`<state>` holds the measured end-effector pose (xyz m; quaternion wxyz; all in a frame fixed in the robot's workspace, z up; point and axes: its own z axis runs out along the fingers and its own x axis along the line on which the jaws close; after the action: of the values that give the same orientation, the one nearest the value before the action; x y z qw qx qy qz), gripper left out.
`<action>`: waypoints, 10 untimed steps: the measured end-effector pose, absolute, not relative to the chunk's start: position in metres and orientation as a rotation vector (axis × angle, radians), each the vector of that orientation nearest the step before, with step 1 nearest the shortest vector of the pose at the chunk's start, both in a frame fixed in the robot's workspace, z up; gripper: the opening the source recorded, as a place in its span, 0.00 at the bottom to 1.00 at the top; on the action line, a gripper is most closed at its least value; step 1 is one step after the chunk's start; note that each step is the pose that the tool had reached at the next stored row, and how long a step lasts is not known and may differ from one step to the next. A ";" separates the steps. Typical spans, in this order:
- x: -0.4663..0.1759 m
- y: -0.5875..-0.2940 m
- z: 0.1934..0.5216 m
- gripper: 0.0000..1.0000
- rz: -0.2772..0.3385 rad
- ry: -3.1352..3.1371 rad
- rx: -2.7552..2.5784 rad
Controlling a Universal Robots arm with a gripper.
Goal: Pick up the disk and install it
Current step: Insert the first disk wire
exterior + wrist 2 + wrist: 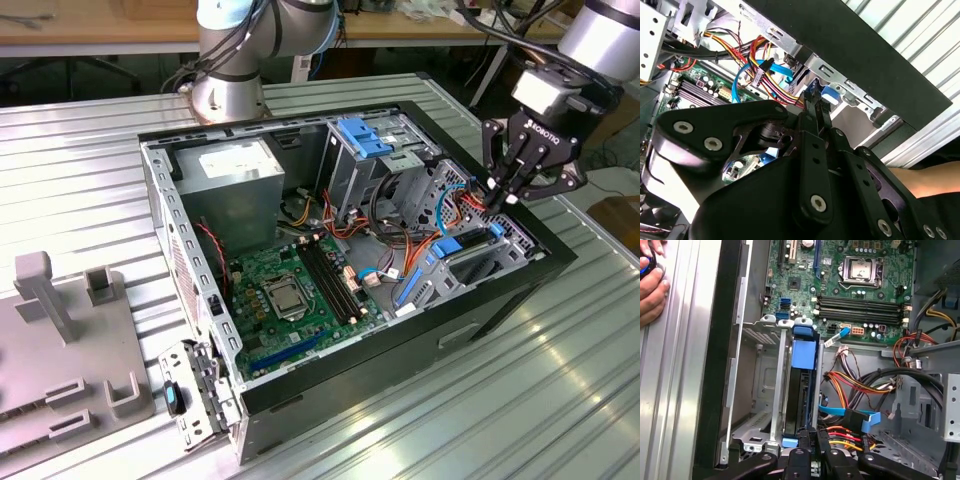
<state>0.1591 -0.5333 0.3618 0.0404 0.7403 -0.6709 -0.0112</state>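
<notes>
Blue-framed flat disk [803, 360] stands edgewise by the black computer case [710, 365] side wall, lengthwise straight ahead of the black gripper [814, 435], jaws closed.

The claw [814, 434] is hovering at the end of the disk [801, 395] farthest from the green motherboard [840, 290]; whether the two are touching is hard to tell. The disk is standing on edge in a silver bay [775, 405] of the open computer case [710, 365], its blue frame [804, 354] showing. Coloured cables [855, 385] are trailing beside it, and a person's hand [652, 287] is resting on the ribbed table [670, 390].
</notes>
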 end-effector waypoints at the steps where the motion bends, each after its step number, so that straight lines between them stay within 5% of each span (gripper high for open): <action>1: 0.158 -0.533 0.362 0.17 -0.034 -2.056 2.267; 10: 0.148 -0.533 0.360 0.17 0.013 -2.082 2.292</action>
<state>0.1478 -0.5333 0.3595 0.0228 0.7400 -0.6722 0.0041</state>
